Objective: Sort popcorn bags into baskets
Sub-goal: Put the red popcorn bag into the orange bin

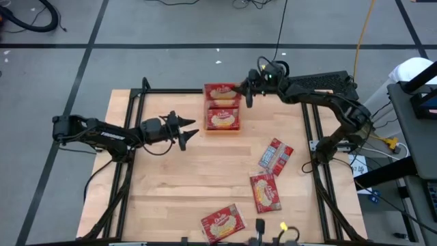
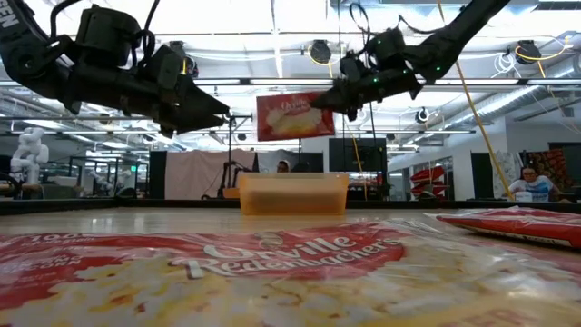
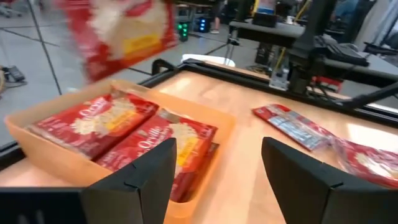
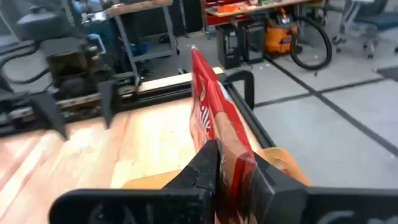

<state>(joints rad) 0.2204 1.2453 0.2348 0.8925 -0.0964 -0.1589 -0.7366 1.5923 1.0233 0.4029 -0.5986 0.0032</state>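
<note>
The orange tray (image 1: 222, 127) sits near the table's far edge and holds red popcorn bags (image 3: 155, 140) lying flat, face up. My right gripper (image 4: 231, 155) hovers above the tray's far end, shut on another red bag (image 2: 295, 115) that is held in the air over the tray (image 2: 293, 193). My left gripper (image 1: 191, 133) hangs open above bare table, left of the tray, and touches nothing. Three more bags lie flat on the table: one showing its grey back (image 1: 276, 156), one face up (image 1: 265, 192), and one by the near edge (image 1: 222, 223). My right gripper pinches the red bag between its two fingers (image 4: 202, 163) at the bag's right-hand edge (image 4: 227, 140). The fingers reach in from the table's right, slanting slightly down. The bag is lifted clear, tilted, and sticks out from the fingers over the tray.
Black frame rails run along the table's left, right and far sides (image 1: 136, 102). Open wood lies between the tray and the loose bags (image 1: 205, 171). A person sits in the room beyond the table (image 2: 526, 186).
</note>
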